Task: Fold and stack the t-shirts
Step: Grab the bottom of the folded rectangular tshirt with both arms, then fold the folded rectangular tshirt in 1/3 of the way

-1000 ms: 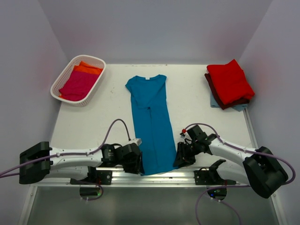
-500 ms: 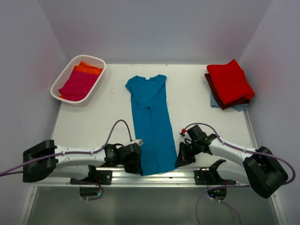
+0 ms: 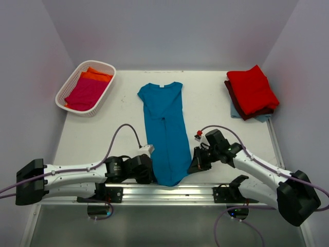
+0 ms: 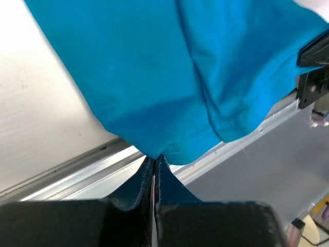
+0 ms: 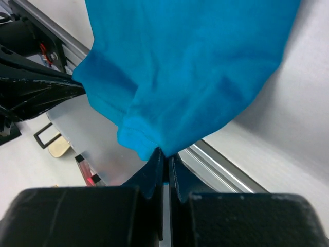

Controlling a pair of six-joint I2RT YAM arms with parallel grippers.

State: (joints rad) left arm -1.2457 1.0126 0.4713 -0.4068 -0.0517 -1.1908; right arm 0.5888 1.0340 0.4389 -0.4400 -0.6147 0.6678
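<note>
Hem grasp: left end effector (image 4: 154, 163) and right end effector (image 5: 164, 154) both pressed together on the teal t-shirt (image 3: 165, 128).
The teal t-shirt lies lengthwise down the middle of the tabletop (image 3: 103, 136), collar at the far end, sides folded in to a narrow strip. The left pinches the near-left hem corner and the right the near-right, so the hem is drawn to a rounded point between them. A red t-shirt (image 3: 252, 88) tops the folded stack far right. A magenta t-shirt (image 3: 85, 93) and an orange t-shirt (image 3: 96, 75) sit in the white basket (image 3: 66, 85) far left.
</note>
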